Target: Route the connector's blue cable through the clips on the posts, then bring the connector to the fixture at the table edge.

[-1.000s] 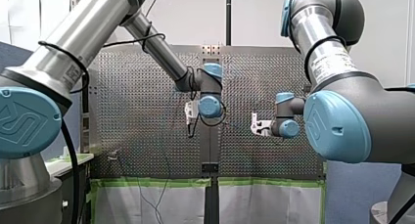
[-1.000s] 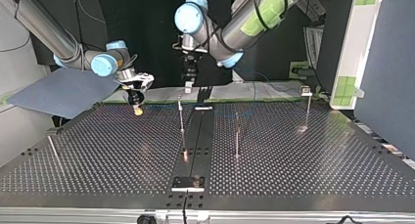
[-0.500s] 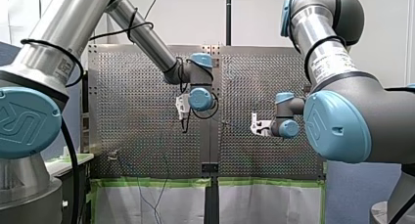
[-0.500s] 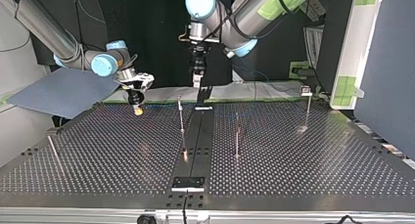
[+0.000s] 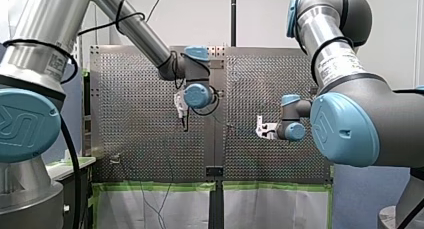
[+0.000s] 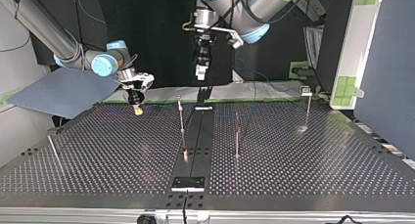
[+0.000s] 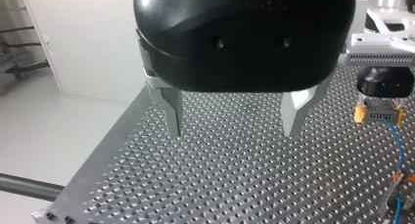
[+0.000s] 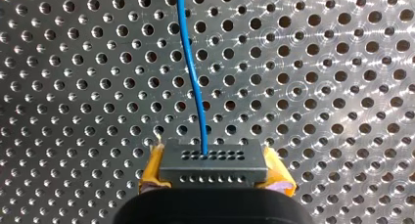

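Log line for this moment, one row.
left tool: open, empty | right tool: shut on connector | blue cable: runs from connector

My left claw (image 7: 234,117) wide apart, aloft; my right claw (image 8: 214,171) clamped.

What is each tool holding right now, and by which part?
My right tool grips the connector by its two ends, between the yellow pads; my left tool is open and holds nothing.

Right gripper (image 8: 214,169), yellow pads (image 8: 152,171) clamped on the black connector (image 8: 214,160); its blue cable (image 8: 193,82) runs ahead over the perforated table (image 8: 323,92).
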